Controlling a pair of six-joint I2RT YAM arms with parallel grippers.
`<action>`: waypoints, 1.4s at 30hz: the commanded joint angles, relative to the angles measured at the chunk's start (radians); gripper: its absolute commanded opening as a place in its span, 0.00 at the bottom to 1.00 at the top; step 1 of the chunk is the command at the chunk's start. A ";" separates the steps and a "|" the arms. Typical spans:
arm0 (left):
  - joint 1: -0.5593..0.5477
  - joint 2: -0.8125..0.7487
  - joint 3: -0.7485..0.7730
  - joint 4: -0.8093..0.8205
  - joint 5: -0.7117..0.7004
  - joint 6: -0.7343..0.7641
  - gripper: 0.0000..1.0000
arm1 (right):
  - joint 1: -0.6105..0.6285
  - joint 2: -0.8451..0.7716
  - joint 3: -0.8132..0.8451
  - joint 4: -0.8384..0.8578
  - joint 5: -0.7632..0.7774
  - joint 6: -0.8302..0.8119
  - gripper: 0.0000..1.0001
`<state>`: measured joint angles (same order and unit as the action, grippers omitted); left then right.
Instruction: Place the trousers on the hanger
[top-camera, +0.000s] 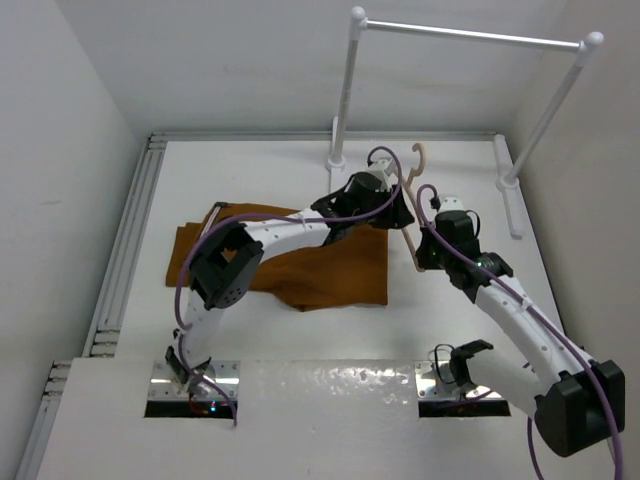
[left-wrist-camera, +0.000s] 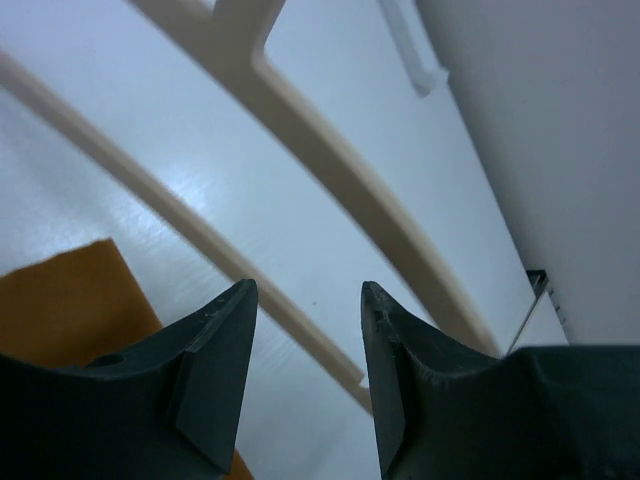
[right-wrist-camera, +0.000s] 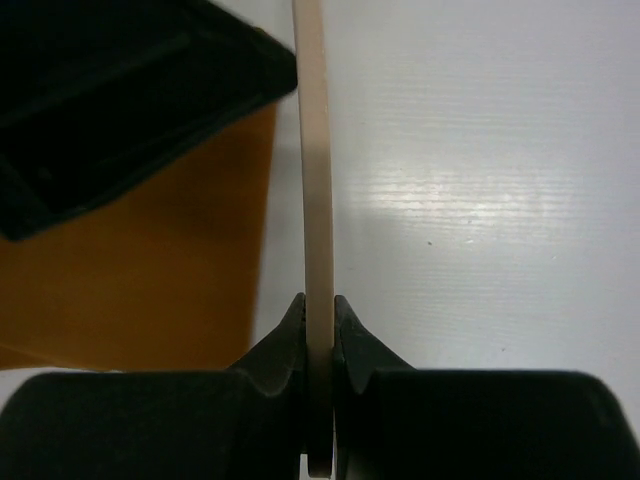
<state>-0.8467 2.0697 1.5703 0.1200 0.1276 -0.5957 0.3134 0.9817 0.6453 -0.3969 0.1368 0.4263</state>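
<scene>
Hanger (right-wrist-camera: 317, 200) clamped in right fingers (right-wrist-camera: 285, 345); left fingers (left-wrist-camera: 215, 350) apart near it, arm outstretched.

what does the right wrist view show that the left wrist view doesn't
Only the right wrist view: the right tool shut on the thin pale beige hanger, seen edge-on. Only the left wrist view: the left tool open, nothing between its jaws, two hanger bars crossing diagonally beyond. Both: the hanger, the rust-brown cloth trousers and the white table.

Hanger (top-camera: 418, 165) mid-part + trousers (top-camera: 330, 275) partly behind L arm (top-camera: 290, 232)
</scene>
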 joint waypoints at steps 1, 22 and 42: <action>-0.009 0.001 0.030 -0.011 0.033 -0.039 0.44 | 0.016 -0.014 0.014 -0.005 0.066 -0.012 0.00; -0.009 -0.042 -0.040 0.202 0.014 -0.107 0.54 | 0.072 0.008 0.002 -0.026 0.142 0.000 0.00; -0.009 0.073 0.198 -0.103 -0.128 -0.012 0.52 | 0.089 0.028 0.010 -0.033 0.181 -0.006 0.00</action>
<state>-0.8474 2.1590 1.7519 0.0734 0.0349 -0.6392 0.3962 1.0031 0.6415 -0.4240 0.2882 0.4229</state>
